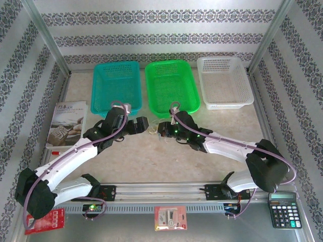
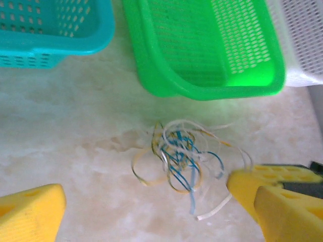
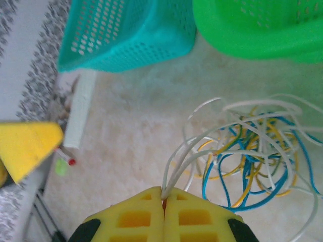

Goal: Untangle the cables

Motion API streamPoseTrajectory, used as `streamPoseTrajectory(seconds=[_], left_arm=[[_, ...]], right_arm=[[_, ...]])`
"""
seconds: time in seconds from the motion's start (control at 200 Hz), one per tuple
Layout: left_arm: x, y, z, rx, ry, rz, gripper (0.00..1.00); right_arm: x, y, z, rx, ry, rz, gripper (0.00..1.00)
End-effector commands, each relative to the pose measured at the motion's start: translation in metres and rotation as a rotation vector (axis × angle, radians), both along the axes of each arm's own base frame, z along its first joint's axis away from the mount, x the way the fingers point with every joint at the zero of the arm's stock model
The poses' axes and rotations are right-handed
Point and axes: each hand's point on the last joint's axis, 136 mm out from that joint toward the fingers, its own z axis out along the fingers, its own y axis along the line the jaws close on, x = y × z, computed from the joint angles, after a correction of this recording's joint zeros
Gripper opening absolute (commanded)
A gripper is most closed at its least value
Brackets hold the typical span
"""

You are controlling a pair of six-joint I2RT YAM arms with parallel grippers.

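The cables (image 2: 181,154) are a small tangle of cream-white, yellow-orange and blue cords lying on the pale table in front of the green basket (image 2: 202,50). My left gripper (image 2: 159,197) is open, its yellow fingers (image 2: 30,212) wide apart on the near side of the tangle, touching nothing. My right gripper (image 3: 164,191) is shut on a few white strands, which rise from its tips to the cables (image 3: 252,151). From above, the left gripper (image 1: 145,125) and right gripper (image 1: 158,129) face each other mid-table, a small gap between their tips, with the cables (image 1: 162,138) barely visible beneath them.
A teal basket (image 1: 117,88), the green basket (image 1: 171,85) and a white basket (image 1: 224,80) line the far side. A book (image 1: 68,123) and a red-tipped pen (image 3: 65,157) lie at the left. A calculator (image 1: 285,209) and red packets (image 1: 170,218) sit at the near edge.
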Motion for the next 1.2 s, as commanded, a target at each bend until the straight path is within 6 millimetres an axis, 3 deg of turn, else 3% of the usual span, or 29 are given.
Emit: streamPoseTrajectory(seconds=[0.0,0.305,0.555,1.009,1.194], left_arm=[[-0.006,-0.02,0.017,-0.149,-0.009,-0.055,0.9],[-0.001,-0.038,0.007,-0.278,0.011,-0.07,0.73],[0.009,-0.047,0.007,-0.312,0.001,-0.076,0.63],[0.015,-0.047,-0.001,-0.305,0.001,-0.057,0.49],[0.016,-0.048,-0.004,-0.301,0.003,-0.055,0.39]], right_arm=[[0.01,0.007,0.042,0.143,-0.026,-0.003,0.0],[0.017,0.009,0.056,0.247,-0.011,-0.017,0.0],[0.015,0.007,0.053,0.259,0.002,-0.022,0.0],[0.009,0.005,0.046,0.27,0.018,-0.023,0.0],[0.007,0.003,0.045,0.273,0.019,-0.026,0.0]])
